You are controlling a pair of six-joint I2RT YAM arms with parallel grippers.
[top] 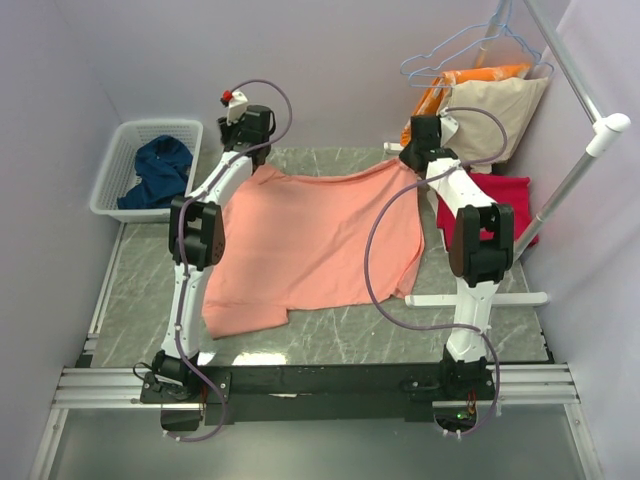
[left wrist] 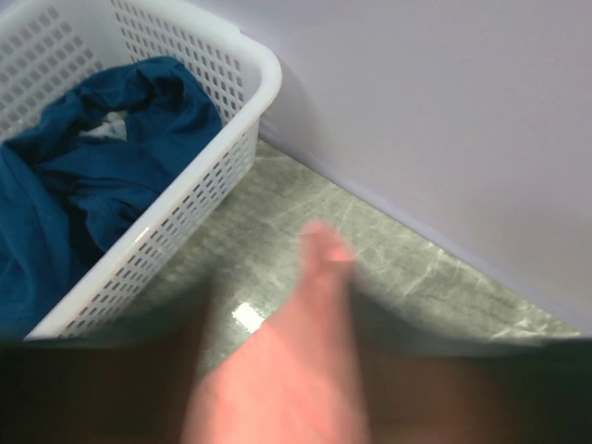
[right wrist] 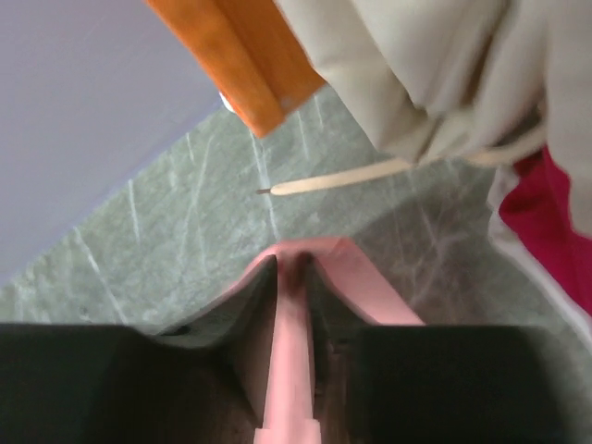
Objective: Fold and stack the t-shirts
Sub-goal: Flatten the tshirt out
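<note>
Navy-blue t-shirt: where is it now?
Top view: the navy-blue t-shirt lies crumpled inside the white basket at the far left, left of the spread salmon-pink t-shirt.

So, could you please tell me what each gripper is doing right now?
Left gripper: opening at the salmon-pink t-shirt, though the view is blurred.
Right gripper: opening at the same shirt's far edge.

I've got both arms reaching out toward 12 o'clock. My left arm [top: 195, 240] leans toward 1 o'clock, and my right arm [top: 478, 240] toward 11. The left gripper [top: 260, 166] and right gripper [right wrist: 291, 277] each have their jaws opening at an edge of the salmon-pink t-shirt [top: 310, 240].
</note>
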